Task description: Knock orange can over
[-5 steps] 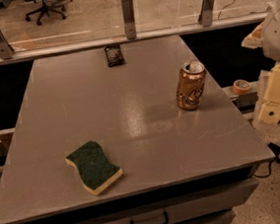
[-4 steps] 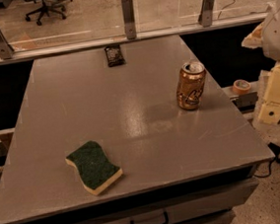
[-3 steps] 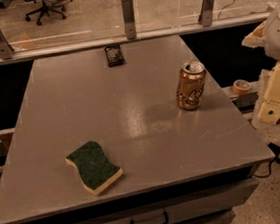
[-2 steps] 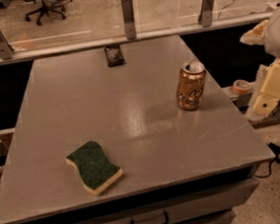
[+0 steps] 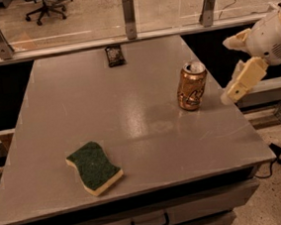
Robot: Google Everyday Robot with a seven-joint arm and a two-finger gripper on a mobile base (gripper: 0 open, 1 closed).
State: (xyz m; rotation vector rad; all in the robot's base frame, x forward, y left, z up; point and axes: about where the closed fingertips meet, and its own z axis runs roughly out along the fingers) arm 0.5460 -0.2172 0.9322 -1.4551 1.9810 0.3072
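The orange can [image 5: 191, 86] stands upright on the right side of the grey table [image 5: 131, 120], shiny orange-gold with pale swirls and a silver top. My gripper [image 5: 237, 86] comes in from the right edge of the view, a cream-coloured finger pointing down and left, its tip a short way to the right of the can and apart from it. The white arm housing [image 5: 272, 39] is above and behind it.
A green sponge with a yellow base [image 5: 94, 167] lies at the front left of the table. A small dark packet [image 5: 114, 55] lies near the far edge. Glass panel posts [image 5: 129, 16] line the back. The table's right edge is just under the gripper.
My gripper has moved left and down toward the can, from beside the table's right edge to close by the can. The can, sponge and packet have not moved.
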